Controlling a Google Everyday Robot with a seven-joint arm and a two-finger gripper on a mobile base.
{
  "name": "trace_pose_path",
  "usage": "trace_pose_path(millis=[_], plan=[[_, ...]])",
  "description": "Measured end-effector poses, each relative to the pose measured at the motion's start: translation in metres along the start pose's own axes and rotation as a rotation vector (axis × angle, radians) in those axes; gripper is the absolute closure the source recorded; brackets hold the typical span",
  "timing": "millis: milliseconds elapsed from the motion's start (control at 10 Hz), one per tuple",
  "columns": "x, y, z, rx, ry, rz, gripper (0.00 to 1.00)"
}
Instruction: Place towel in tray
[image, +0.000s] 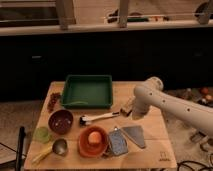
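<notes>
The green tray (87, 91) sits at the back middle of the wooden table (155, 150). The grey towel (134, 135) lies folded flat on the table near the front right, in front of the arm. My gripper (128, 108) is at the end of the white arm, which reaches in from the right. It hovers just right of the tray's front right corner and above and behind the towel. Nothing shows in it.
A white-handled utensil (98, 118) lies in front of the tray. An orange bowl (93, 141) holding a round object, a grey patterned pad (118, 142), a maroon bowl (61, 121), a green cup (42, 134), a metal scoop (58, 147) and red items (52, 101) fill the left and front.
</notes>
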Motion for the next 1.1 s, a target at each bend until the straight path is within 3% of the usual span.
trace_pose_path(millis=[600,700,1100], plan=[[0.004,0.01,0.014,-0.058,-0.019,0.014,0.25],[0.005,0.011,0.015,-0.063,-0.02,0.016,0.2],[0.005,0.016,0.025,-0.055,-0.024,0.025,0.2]])
